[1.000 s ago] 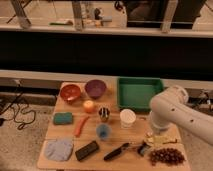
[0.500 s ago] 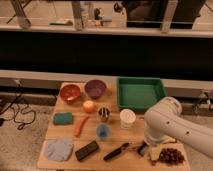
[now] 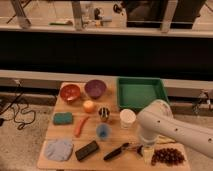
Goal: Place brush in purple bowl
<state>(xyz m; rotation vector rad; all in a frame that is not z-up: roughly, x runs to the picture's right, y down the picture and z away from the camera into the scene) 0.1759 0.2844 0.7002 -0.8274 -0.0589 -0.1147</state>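
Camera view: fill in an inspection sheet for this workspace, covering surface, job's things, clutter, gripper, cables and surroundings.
Surface: wooden table, crowded.
Job's things: brush lies flat near the front edge; purple bowl stands at the back, nothing seen inside.
Clutter: orange bowl, tray, sponge, carrot, blue cup, white cup, block, cloth, grapes.
Gripper: gripper is low at the brush's right end, beside the grapes.
Cables: dark cables on the floor, left of the table.
Surroundings: dark wall behind the table.
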